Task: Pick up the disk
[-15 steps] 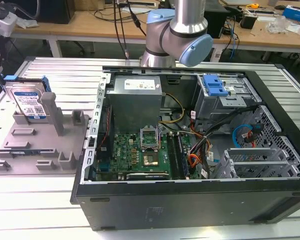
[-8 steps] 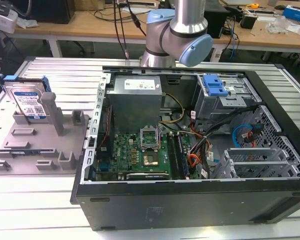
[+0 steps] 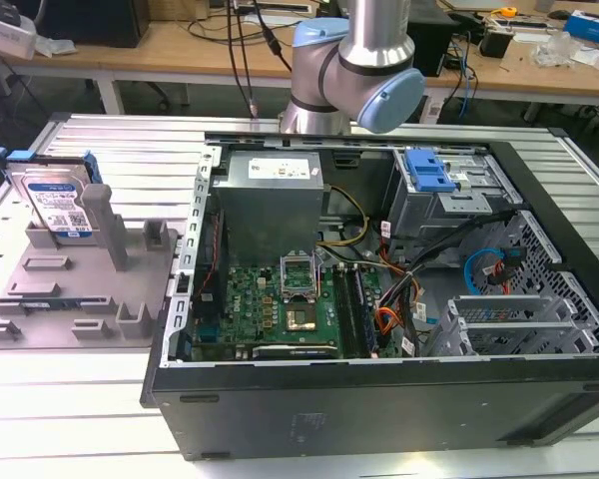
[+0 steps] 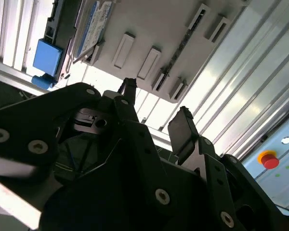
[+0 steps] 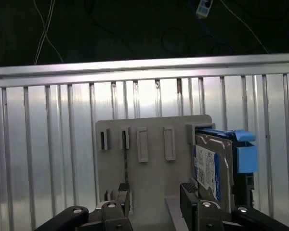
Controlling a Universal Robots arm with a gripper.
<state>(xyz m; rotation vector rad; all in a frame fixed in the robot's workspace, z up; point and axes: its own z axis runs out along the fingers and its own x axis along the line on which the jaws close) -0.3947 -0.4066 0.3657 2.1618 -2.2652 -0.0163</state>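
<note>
I judge this to be the approach step, with nothing grasped yet. In both wrist views the gripper (image 5: 155, 204) has its fingers spread apart with nothing between them, and it hangs above the grey holder (image 5: 149, 163), well clear of it.

The disk (image 3: 58, 205) stands on edge in the holder's end slot, at the exterior view's left, label facing out and blue rails on its sides. In the first wrist view it sits off to one side of the gap between the fingers, not under it.

As I read it, the grasp calls for centring the open jaws over the disk's upper edge, square to its flat faces.

Beside the holder on the slatted bench (image 3: 70, 399), the open computer case (image 3: 379, 409) holds a motherboard (image 3: 280, 299), a power supply (image 3: 275, 195) and a blue bracket (image 3: 429, 170).
</note>
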